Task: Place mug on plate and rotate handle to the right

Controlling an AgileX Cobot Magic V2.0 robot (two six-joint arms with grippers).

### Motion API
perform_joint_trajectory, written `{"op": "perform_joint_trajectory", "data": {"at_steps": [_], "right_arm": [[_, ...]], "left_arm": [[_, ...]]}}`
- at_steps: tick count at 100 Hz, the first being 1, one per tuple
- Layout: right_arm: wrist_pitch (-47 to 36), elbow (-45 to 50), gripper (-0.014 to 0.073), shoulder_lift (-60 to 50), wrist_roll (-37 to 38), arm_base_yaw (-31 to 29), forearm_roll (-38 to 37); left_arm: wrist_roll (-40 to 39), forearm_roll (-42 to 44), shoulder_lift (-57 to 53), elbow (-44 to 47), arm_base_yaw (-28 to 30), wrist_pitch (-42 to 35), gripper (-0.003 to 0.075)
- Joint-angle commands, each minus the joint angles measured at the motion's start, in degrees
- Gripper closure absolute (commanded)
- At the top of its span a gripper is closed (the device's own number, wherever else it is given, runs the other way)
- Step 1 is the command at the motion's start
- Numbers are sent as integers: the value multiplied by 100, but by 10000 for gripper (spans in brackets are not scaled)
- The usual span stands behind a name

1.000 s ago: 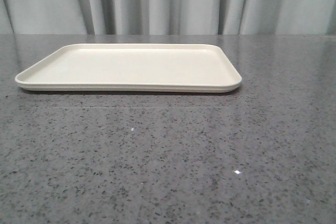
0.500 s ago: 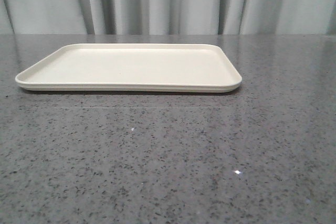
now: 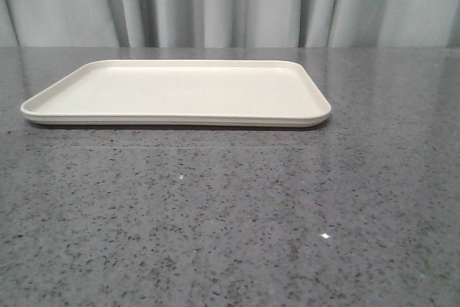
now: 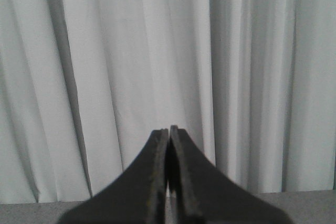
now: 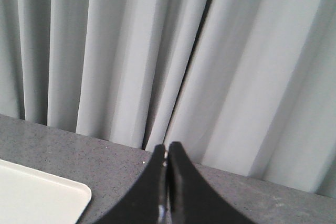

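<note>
The plate (image 3: 176,95), a wide cream-white rectangle with rounded corners and a low rim, lies flat on the speckled grey surface (image 3: 230,213), nothing on it.

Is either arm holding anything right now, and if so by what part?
Nothing is held. The left end effector and right end effector are both shut on nothing, and no mug shows in any view.

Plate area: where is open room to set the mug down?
The plate shows bare from rim to rim. Grey table in front of it is open too, as is the strip right of its rim. No mug appears in any view.
</note>
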Motion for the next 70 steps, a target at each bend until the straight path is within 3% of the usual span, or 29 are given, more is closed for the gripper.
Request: {"op": "perform_joint_trajectory", "data": {"at_steps": [1,39,70], "right_arm": [[-312,-343,652,202,-93,14,-25],[-308,-487,652,376,-93,14,-29],[-313,-487,652,376,-93,14,-36]], "left_arm": [[-69,107,237,-296,-2,-232,741],[-130,182,1213,-1380,-2,1154,740],[-303,171,1826,-2274,-2,1860,739]]}}
